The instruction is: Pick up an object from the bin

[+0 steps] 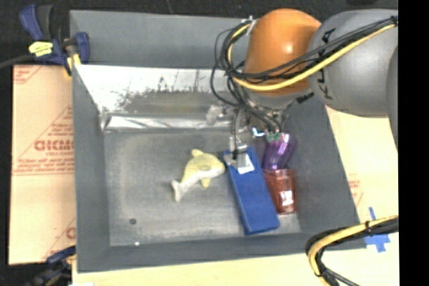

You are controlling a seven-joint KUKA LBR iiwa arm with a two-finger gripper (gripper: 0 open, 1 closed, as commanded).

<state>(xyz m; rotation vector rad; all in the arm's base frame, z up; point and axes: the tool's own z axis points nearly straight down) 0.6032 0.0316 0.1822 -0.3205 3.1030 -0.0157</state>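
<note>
Claw [237,146]: low over the far end of the blue block [252,201]; apart or together, cannot tell
Blue block: long, flat; lies on the bin [134,211] floor
Dolphin toy [198,172]: pale yellow; just left of the blue block
Purple item [277,151]: right of the block's far end
Red clear item [282,189]: just beside the block's right edge
</note>
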